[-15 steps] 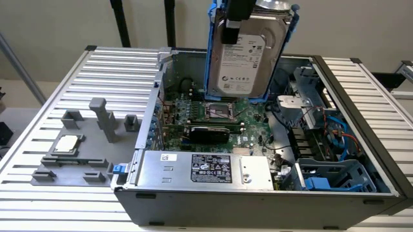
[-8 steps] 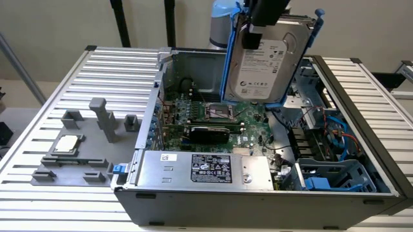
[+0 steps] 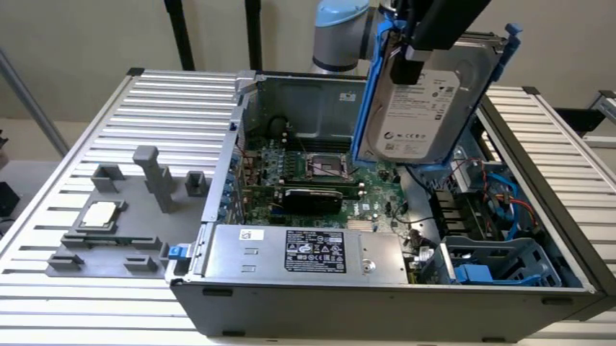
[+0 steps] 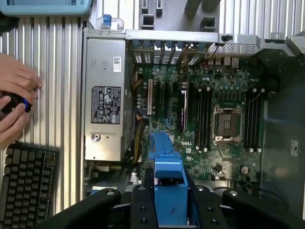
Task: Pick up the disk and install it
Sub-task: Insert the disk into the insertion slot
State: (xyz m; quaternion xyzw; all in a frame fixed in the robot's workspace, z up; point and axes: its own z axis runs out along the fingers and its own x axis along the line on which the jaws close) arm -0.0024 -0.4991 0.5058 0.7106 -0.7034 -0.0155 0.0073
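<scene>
The flat silver-grey metal disk with its white printed label (image 3: 423, 112), framed by a blue plastic bracket (image 4: 167, 167), hangs on edge in the air above the open grey metal computer case (image 3: 221, 216). It is over the case's interior on the exterior view's right and touches nothing below. The black gripper (image 3: 420, 52) is clamped on the disk's upper edge, its fingers (image 4: 142, 204) pressing the bracket from both sides. The step in hand, as I judge it, is carrying the disk over the case. Done well, that wants a firm squeeze on the bracket, the disk hanging plumb, and clearance from the case wall and the blue cables (image 3: 500, 194) inside. What looks like a drive cage (image 3: 491, 259) sits in the case's front corner on the exterior view's right, though its slots are hard to read. The pale blue arm joint (image 3: 342, 25) stands behind the case, with the wrist pointing down at the green motherboard (image 4: 205, 109). Outside the case, a person's hands (image 4: 16, 81) rest near a black keyboard (image 4: 26, 186).
</scene>
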